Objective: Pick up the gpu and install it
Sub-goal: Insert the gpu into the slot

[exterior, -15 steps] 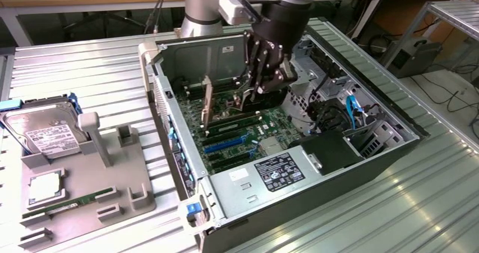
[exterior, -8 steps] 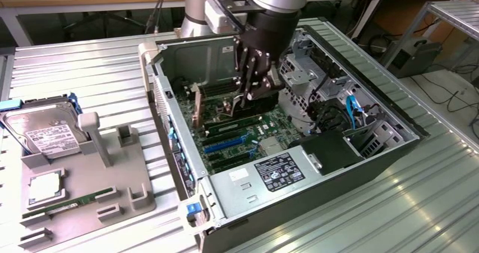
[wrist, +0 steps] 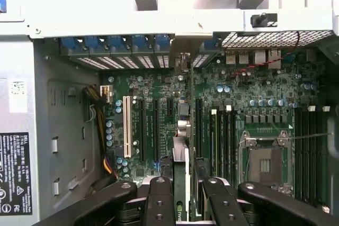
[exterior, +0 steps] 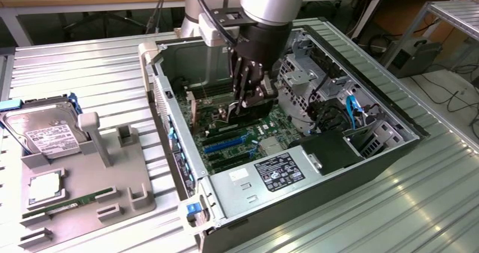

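Note:
My gripper (exterior: 247,99) is down inside the open computer case (exterior: 176,152), above the motherboard (exterior: 243,135). It is shut on the gpu (wrist: 180,154), which I see edge-on between the two black fingers (wrist: 159,197): a thin card with a green edge and a silvery metal end. The card hangs upright over the expansion slots (wrist: 145,125) in the middle of the motherboard (wrist: 159,86), in line with the gap in the rear slot covers (wrist: 183,59). In the exterior view the gpu (exterior: 243,114) shows as a dark piece just below the fingers, close above the board.
A grey fixture plate (exterior: 82,180) on the exterior view's left carries a silver hard drive (exterior: 45,130), a CPU (exterior: 45,188) and a green RAM stick (exterior: 64,205). Inside the case are the power supply (exterior: 281,171), the drive cage (exterior: 299,76) and the CPU socket (wrist: 265,165).

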Available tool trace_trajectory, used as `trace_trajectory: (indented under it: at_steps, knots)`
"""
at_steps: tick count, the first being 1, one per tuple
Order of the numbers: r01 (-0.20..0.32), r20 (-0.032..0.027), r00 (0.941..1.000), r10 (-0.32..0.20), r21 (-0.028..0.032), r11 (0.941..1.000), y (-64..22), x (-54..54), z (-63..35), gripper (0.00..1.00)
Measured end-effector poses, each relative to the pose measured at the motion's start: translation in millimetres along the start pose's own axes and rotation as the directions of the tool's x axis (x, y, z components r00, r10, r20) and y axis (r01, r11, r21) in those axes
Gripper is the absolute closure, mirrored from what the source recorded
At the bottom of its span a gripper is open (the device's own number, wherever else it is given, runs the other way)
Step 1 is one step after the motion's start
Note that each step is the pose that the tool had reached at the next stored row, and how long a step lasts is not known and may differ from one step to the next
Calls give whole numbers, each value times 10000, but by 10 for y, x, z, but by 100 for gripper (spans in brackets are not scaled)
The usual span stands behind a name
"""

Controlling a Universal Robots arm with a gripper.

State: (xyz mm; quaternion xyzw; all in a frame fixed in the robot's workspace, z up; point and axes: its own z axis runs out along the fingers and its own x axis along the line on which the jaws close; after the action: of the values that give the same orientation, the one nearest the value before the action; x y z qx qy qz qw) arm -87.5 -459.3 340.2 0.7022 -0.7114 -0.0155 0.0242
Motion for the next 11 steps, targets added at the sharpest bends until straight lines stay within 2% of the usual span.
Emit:
trace_trajectory:
  at_steps: [11]
  knots:
    - [59,-3,10000,-59,25,10000,15,-9,224,74]
